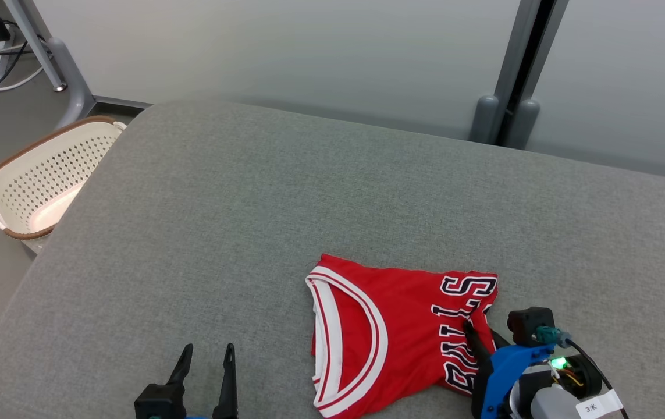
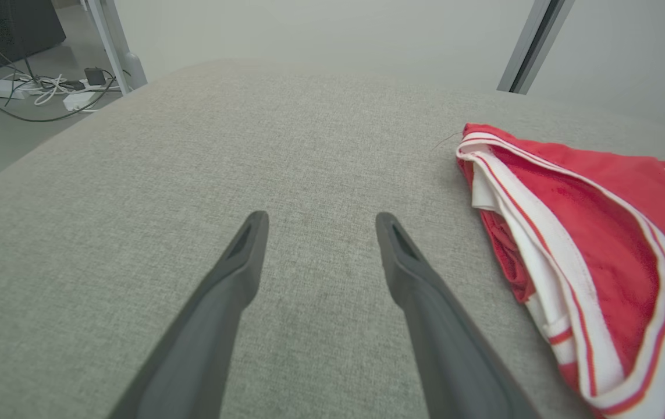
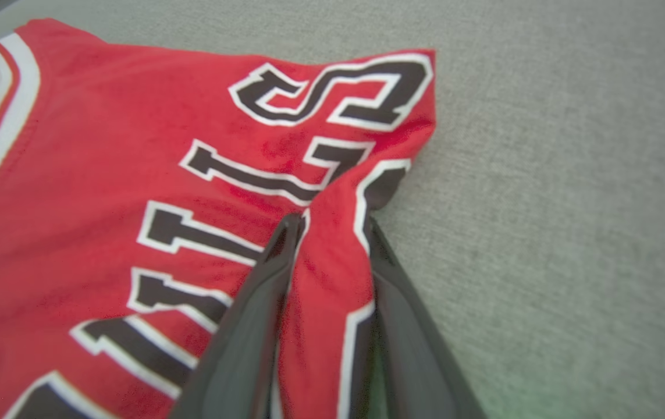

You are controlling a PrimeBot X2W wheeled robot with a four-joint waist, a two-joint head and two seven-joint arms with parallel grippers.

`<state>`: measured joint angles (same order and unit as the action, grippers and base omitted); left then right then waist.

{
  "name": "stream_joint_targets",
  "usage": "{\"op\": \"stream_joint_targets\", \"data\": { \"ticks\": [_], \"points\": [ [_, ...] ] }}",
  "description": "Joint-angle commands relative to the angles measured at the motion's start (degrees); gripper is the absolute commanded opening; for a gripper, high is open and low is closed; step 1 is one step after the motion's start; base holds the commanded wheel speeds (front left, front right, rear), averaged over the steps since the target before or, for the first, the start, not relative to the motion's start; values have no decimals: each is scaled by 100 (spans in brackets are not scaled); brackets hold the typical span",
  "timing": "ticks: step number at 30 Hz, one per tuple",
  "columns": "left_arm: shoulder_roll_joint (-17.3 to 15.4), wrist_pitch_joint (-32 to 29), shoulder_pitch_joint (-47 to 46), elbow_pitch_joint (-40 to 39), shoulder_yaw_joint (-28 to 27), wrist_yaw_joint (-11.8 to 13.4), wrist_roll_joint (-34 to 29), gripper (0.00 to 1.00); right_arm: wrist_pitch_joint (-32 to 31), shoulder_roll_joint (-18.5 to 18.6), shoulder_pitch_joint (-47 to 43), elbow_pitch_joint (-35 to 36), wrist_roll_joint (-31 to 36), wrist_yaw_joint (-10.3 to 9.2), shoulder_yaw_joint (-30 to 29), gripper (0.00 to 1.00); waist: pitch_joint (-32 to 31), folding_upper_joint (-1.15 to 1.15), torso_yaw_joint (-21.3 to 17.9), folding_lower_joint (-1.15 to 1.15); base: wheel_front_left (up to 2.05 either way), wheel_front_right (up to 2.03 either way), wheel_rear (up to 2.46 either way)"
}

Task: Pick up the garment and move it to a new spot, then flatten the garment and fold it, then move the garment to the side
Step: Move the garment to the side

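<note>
Garment (image 1: 390,331) has a fold pinched in the right hand (image 3: 330,221), left hand (image 2: 322,216) wide nearby.

We find the red fabric jersey (image 1: 390,331) lying on the grey cloth-covered bench (image 1: 309,192), at the lower centre-right of the head view. The left claw (image 1: 208,349) sits at that frame's lower left, beside the jersey but apart from it, over bare bench. In the right wrist view the right claw (image 3: 331,221) meets the jersey's right edge, a ridge of cloth between its fingers. The cream perforated plastic basket (image 1: 41,180) stands beyond the bench's left side, at the frame's left edge.
</note>
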<state>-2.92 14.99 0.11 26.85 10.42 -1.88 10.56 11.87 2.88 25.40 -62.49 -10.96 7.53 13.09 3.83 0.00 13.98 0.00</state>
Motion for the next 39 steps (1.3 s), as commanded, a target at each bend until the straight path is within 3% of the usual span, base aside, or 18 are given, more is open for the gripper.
{"op": "stream_joint_targets", "data": {
  "ticks": [1, 7, 14, 15, 16, 24, 31, 39],
  "points": [
    [1, 27, 83, -9, -31, -13, -18, 100, -35, 13, -182, -236, -63, -11, 63, 0, -62, 0, -106, 0, 0, 0, 0],
    [1, 27, 101, -81, 11, -43, 60, 100, 222, 70, -130, -319, -183, -20, 41, 0, -224, 0, -824, 0, 0, 0, 0],
    [2, 26, -75, -209, 206, -21, 200, 100, 284, 72, -176, -330, -40, -27, -132, 0, -242, 0, -2046, 0, 0, 0, 0],
    [2, 26, -75, -209, 206, -21, 200, 100, 284, 72, -176, -330, -40, -27, -132, 0, -242, 0, -2046, 0, 0, 0, 0],
    [2, 26, -125, -234, 250, -21, 232, 100, 290, 74, -170, -273, 55, -34, -234, 0, -202, 0, -2394, 0, 0, 0, 0],
    [0, 26, -333, -277, 448, -96, 311, 100, 302, 54, -308, 69, 315, -16, -605, 0, -23, 0, -3294, 0, 0, 0, 0],
    [-4, 26, -516, -250, 611, -182, 311, 100, 325, 88, -196, 337, 493, -10, -892, 0, 235, 0, -3540, 0, 0, 0, 0],
    [-2, 26, -656, -96, 520, -277, 115, 100, 313, 441, 846, 444, 938, -9, -1222, 0, 578, 0, -3251, 0, 0, 0, 0]
  ]
}}
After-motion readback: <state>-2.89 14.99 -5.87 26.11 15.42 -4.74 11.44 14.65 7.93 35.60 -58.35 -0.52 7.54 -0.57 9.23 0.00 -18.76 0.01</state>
